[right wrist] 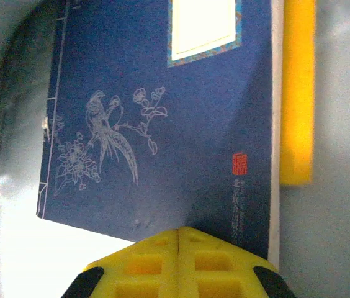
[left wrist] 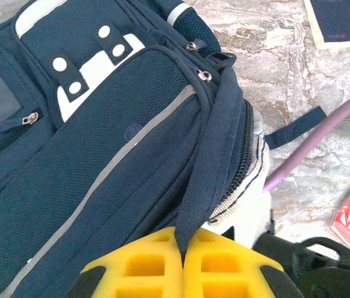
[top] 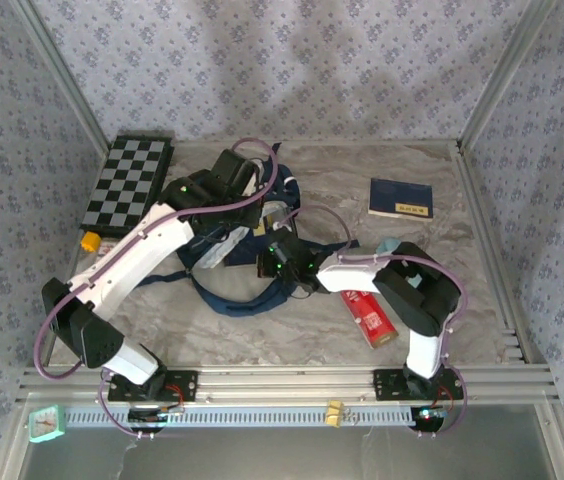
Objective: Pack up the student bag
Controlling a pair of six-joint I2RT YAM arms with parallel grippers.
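The student bag (left wrist: pixel 100 155) is laid midway across the surface (top: pixel 482 280), its mouth turned toward the right arm. A navy strap (left wrist: pixel 209 155) of it is pinched by the left hand (left wrist: pixel 182 245). A bird-printed navy booklet (right wrist: pixel 162 124) is pinched at its near edge by the right hand (right wrist: pixel 178 239), with its long axis pointed ahead, apparently into the bag's pale lining.

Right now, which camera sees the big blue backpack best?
The left wrist view: the student bag is close and sharp, with pockets, zips and white patches clear. The top external view shows it small, mostly under the arms. The right wrist view may catch some pale lining beside the blue booklet.
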